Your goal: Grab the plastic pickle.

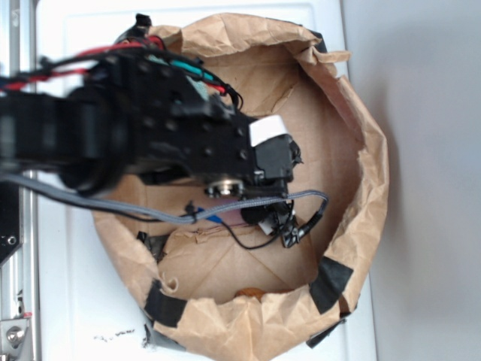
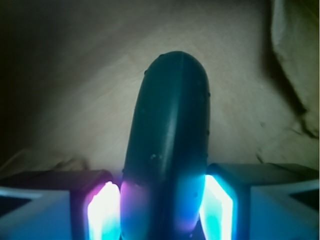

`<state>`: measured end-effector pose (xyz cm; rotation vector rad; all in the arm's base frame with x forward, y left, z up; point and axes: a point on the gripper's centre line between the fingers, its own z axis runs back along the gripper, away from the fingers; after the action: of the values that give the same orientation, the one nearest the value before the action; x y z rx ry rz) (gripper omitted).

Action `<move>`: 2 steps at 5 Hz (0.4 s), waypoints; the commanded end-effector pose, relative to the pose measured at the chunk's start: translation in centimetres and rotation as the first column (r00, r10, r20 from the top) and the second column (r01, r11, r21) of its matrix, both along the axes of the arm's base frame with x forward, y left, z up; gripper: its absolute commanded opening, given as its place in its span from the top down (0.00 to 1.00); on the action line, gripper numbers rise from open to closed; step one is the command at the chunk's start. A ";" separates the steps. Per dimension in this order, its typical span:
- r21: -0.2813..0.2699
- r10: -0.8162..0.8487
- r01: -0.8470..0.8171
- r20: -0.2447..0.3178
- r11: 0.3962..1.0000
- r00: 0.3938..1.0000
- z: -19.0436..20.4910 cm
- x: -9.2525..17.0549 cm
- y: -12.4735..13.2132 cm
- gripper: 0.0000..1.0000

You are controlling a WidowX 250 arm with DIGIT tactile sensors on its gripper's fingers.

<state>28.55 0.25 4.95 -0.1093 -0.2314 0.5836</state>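
My arm (image 1: 128,128) reaches down into a brown paper bag (image 1: 361,135), my gripper (image 2: 161,210) clenched on the plastic pickle (image 2: 170,145), glowing pads (image 2: 102,212) pressing both sides. Crumpled bag walls ring me. The pickle, dark green and glossy, juts forward over the bag's floor.
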 end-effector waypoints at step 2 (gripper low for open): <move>-0.106 -0.157 0.158 0.013 0.982 0.987 9.5 -3.3 3.5 1.00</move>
<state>24.52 2.17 12.65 -0.2356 -0.1173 0.4331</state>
